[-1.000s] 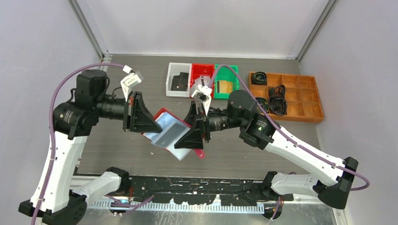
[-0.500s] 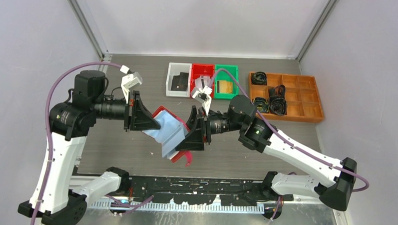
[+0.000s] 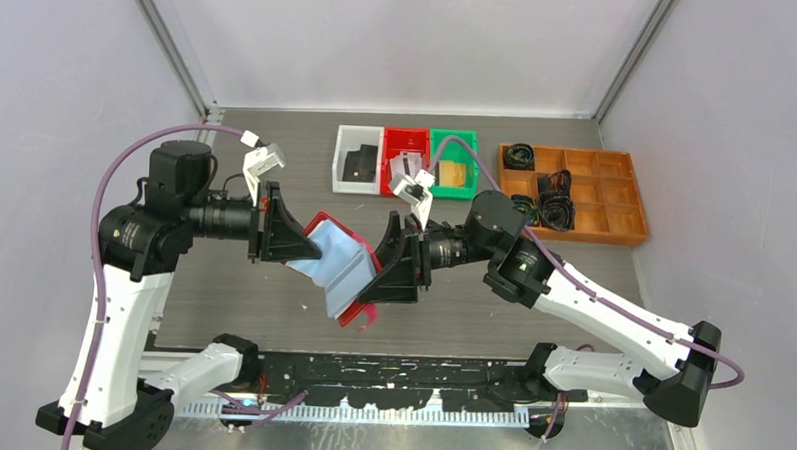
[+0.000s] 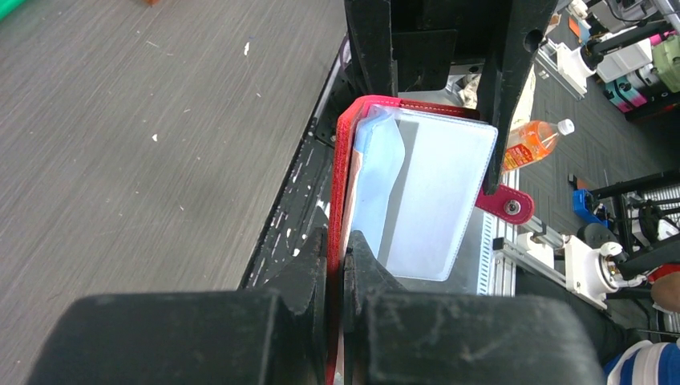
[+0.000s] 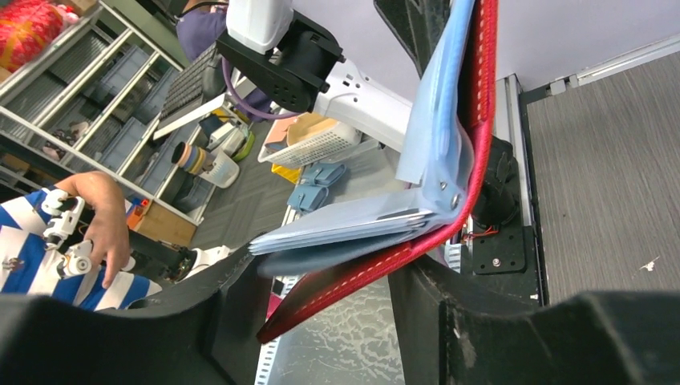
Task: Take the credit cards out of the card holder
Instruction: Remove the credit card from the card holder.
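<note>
The card holder [image 3: 338, 268] hangs in the air over the middle of the table [image 3: 532, 290], spanned between the two arms, most likely so that it opens like a book and its pockets face up. The left gripper [image 4: 341, 257] reaches in from 9 o'clock, its fingers pressed together on the edge of one red cover; that pinch anchors one half. The right gripper [image 5: 325, 297] comes in from 3 o'clock with its fingers spread wide to either side of the other cover and the pale blue pocket pages [image 4: 433, 192]. They do not squeeze that half but only bracket it. The two halves stand at an angle, fold lowest, and the snap strap [image 4: 507, 205] dangles free toward 5 o'clock. No credit cards can be made out loose; any are presumably inside the pockets, so the removal appears not yet begun. A finger will need a free pocket mouth, which this spread hold seems meant to give.
</note>
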`<state>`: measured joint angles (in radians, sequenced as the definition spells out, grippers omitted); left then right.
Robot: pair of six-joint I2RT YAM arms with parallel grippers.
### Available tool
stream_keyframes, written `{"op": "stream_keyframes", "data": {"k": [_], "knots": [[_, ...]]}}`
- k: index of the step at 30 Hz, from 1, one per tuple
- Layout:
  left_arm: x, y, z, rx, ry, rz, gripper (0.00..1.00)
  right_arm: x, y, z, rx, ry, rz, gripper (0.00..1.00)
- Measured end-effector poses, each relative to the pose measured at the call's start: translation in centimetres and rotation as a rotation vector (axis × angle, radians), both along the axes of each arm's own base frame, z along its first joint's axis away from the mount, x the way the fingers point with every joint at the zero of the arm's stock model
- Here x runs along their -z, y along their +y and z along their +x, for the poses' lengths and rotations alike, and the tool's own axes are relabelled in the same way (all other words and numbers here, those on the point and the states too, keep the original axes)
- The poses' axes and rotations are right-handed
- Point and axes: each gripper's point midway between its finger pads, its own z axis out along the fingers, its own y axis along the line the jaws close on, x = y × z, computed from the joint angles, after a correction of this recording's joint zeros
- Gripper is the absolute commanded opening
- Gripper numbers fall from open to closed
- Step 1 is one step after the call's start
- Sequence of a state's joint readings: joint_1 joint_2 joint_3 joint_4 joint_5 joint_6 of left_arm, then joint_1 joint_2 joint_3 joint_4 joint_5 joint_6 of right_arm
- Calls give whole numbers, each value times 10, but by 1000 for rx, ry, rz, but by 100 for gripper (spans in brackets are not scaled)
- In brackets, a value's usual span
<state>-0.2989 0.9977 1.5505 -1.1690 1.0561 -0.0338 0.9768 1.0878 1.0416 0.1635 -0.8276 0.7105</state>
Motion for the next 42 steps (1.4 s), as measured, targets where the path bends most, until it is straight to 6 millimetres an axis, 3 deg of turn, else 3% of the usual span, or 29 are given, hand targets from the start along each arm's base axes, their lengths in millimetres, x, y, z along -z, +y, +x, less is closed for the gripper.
{"op": "stream_keyframes", "data": {"k": [17,25,28,35,42], "knots": [[-2,0,3,-28,27,-3,0,-4,-8,-5,0,11,16,37],[-3,-1,4,-33,31,-10,0,3,-5,3,48,9,-11,20],[-4,-1,5,-33,25,-11,0,10,-3,11,99,16,-48,34],[-6,1,5,-52,-13,-9,0,31,-1,37,256,35,-134,24],[-9,2,2,-54,-30,-14,0,37,-7,43,314,40,-119,18]]}}
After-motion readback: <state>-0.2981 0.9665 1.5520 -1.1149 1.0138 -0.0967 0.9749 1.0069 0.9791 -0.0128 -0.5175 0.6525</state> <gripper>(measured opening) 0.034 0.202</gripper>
